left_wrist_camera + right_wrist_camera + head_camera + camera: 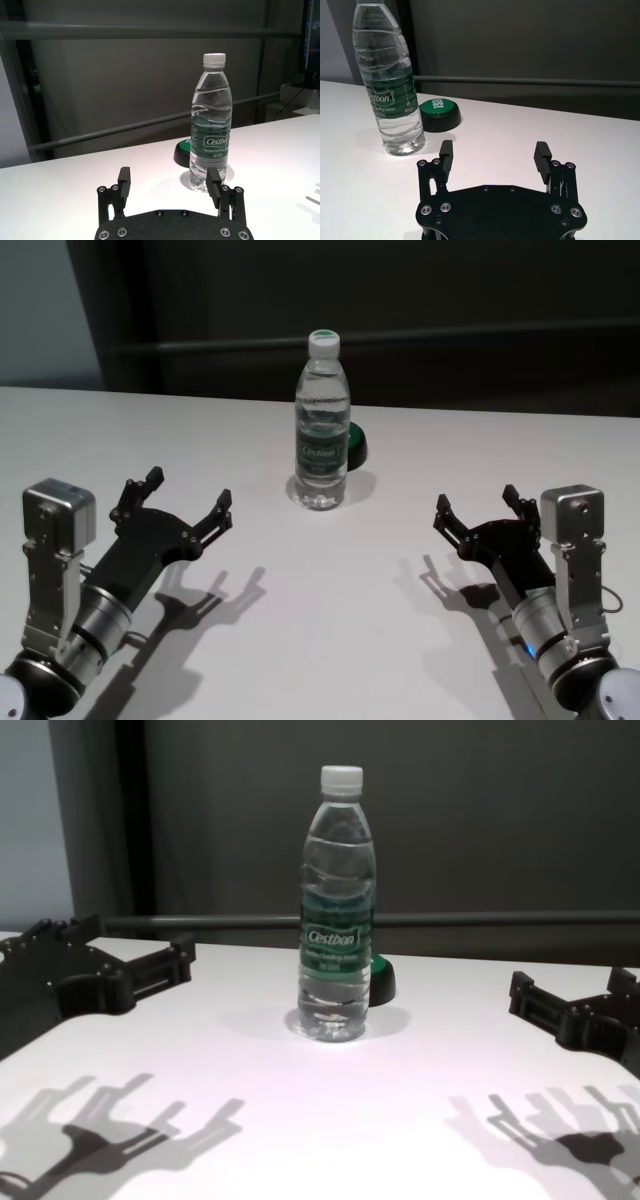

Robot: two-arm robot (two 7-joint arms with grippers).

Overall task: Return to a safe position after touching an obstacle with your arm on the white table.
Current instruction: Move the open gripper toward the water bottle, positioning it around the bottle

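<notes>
1. the obstacle [322,425], a tall clear water bottle with a white cap and a green label, stands upright near the middle of the white table [330,640]. its long axis is vertical.
2. just behind it, at about 1 o'clock from its base in the head view, sits a small dark green-and-black rounded object [357,447], close to the bottle; whether they touch cannot be told.
3. the left gripper [190,502] hovers over the table on the robot's left, its fingers spread wide and holding nothing. from it, the bottle lies at about 1 o'clock in the head view, ahead and inward, apart from the fingertips.
4. the right gripper [478,505] hovers on the robot's right, also spread wide and empty. from it, the bottle lies at about 10 o'clock, ahead and inward, and well apart.
5. the left gripper looks the nearer of the two to the bottle; in the left wrist view one finger [213,183] overlaps the bottle's base, though the head view shows a clear gap.
6. neither arm touches the bottle. both look to be in a drawn-back, symmetric pose, so the retreat seems largely done; any further move should go toward the robot's body, at 6 o'clock, away from the bottle.
</notes>
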